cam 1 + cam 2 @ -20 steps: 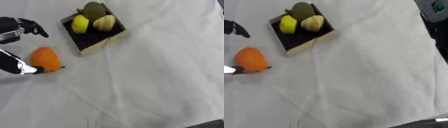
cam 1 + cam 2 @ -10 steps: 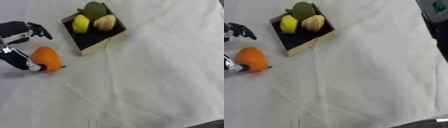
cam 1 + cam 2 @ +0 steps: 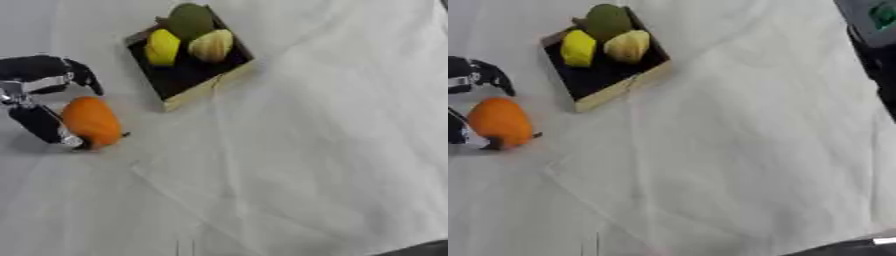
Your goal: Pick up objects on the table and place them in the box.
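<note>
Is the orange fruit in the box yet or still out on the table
Out. The orange fruit lies on the white cloth left of the box, beside the left hand.

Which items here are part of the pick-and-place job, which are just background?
Job:
- orange fruit, on the cloth, beside the left hand
- box
- yellow fruit, pale yellow-green fruit and dark green fruit, already in the box

Background:
- white cloth
- dark equipment at the right edge
</note>
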Tool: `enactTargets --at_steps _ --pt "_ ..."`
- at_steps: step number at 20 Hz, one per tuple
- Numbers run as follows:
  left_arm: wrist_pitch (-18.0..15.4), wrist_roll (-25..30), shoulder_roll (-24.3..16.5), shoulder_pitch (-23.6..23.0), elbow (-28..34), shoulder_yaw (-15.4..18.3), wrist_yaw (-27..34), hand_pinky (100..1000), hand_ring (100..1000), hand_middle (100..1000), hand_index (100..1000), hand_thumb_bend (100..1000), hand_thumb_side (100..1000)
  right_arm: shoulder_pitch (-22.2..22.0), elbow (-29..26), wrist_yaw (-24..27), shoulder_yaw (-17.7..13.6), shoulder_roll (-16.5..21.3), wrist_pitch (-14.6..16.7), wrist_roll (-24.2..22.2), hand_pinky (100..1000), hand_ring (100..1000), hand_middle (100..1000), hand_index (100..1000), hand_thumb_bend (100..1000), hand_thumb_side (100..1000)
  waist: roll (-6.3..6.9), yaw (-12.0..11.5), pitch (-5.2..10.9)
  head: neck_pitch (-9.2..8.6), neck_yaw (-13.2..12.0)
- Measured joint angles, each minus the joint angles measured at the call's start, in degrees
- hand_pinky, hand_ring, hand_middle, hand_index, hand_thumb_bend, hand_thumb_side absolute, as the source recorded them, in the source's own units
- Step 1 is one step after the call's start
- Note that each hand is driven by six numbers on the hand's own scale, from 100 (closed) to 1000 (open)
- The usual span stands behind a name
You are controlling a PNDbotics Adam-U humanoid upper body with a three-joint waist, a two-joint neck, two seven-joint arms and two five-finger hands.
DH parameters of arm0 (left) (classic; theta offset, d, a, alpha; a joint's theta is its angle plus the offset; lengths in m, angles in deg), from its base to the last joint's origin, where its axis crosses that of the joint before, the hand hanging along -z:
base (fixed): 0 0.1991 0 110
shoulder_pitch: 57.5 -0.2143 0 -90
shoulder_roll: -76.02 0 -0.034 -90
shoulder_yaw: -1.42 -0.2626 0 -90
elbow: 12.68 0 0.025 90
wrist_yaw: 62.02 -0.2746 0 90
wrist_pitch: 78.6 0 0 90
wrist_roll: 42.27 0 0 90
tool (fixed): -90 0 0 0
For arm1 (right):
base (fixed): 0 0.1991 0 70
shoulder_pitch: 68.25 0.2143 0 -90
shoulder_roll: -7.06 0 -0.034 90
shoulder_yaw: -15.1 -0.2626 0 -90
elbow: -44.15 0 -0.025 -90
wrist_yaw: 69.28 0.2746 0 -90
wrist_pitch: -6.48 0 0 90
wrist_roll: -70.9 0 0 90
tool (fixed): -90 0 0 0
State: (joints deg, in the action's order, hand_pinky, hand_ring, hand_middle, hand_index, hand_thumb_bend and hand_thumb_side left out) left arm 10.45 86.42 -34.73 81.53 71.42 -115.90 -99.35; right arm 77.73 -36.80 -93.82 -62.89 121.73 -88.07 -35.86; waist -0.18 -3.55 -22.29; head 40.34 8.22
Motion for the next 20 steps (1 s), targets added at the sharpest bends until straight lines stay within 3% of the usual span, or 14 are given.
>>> enactTargets --at_steps 2,3,7,8,10,12,20 --pt "-0.51 0.21 0.01 0.1 -0.24 -0.01 -1.2 798 820 774 744 602 100 -0.02 0.0 0.03 -0.01 0.0 -0.05 0.11 892 896 801 873 100 345 0.0 0.01 0.0 0.0 0.0" --pt "-0.74 0.24 0.02 0.24 -0.35 -0.01 -1.77 792 813 767 740 597 100 -0.02 0.0 0.1 -0.01 0.0 -0.05 0.13 892 896 801 873 100 345 0.0 0.01 0.0 0.0 0.0" --pt "-0.97 -0.5 0.44 0.44 -0.36 -0.02 -3.81 723 740 689 668 408 157 -0.06 0.0 0.4 -0.02 0.0 -0.07 0.18 892 897 801 874 100 343 0.0 0.01 0.0 0.0 0.0" --pt "-0.91 -1.0 0.45 0.44 -0.33 -0.02 -4.15 705 715 656 639 298 152 -0.08 0.0 0.43 -0.05 0.0 -0.08 0.18 892 896 801 874 100 342 0.0 0.02 0.0 0.0 0.01" --pt "-0.89 -2.01 0.45 0.42 0.1 -0.02 -4.26 686 694 634 616 232 156 -0.19 0.0 0.46 -0.15 0.0 -0.1 0.21 892 896 801 874 100 343 -0.01 0.03 0.0 0.0 0.02" --pt "-0.86 -2.75 0.42 0.34 1.53 -0.02 -3.96 671 678 620 598 206 169 -0.48 0.0 0.48 -0.33 0.0 -0.19 0.3 892 897 801 874 100 343 -0.01 0.06 0.0 0.0 0.04" --pt "1.45 -0.43 -2.09 -0.03 14.65 1.5 0.36 596 616 565 504 281 155 -0.59 -0.01 0.87 -0.48 0.0 -0.37 0.56 892 897 801 874 100 336 -0.01 -0.01 0.0 0.03 0.43"
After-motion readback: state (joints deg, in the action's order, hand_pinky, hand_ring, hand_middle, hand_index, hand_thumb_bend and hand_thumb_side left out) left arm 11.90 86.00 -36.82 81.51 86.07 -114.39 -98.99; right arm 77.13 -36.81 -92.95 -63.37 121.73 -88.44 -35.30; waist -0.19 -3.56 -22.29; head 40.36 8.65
